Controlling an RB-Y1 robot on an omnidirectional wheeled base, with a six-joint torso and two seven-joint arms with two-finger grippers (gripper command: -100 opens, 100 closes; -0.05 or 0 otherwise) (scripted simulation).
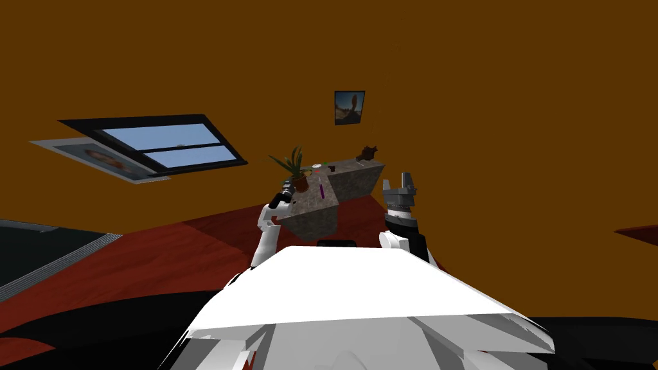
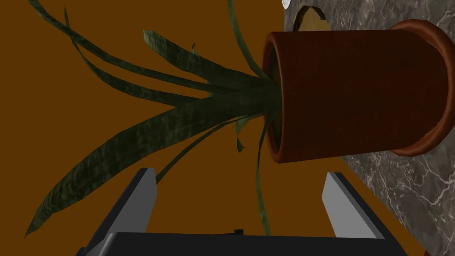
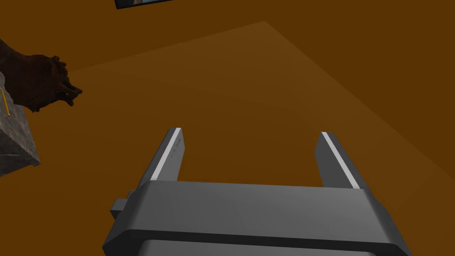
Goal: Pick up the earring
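Grey veined counter (image 1: 350, 183) against orange-brown wall (image 1: 482, 96), red floor (image 1: 160, 257), potted plant (image 2: 355, 89) on its end just ahead of left gripper (image 2: 240, 173), fingers apart, empty, right gripper (image 3: 249, 131) likewise.

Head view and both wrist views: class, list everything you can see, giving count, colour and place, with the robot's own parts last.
Table: one, grey marbled, in front of the robot.
Potted plant: one, reddish-brown pot, dark green leaves, on the table just ahead of the left gripper.
Stick: one, purple, lying on the table beside the plant.
Round item: one, white, on the table beyond the plant.
Figure: one, dark brown, at the table's far right end.
Framed pictures: two, one on the brown wall above the table, one at the left by the window.
Window: one, black-framed, on the wall to the left.
Left gripper: open, by the pot.
Right gripper: open, right of the table.
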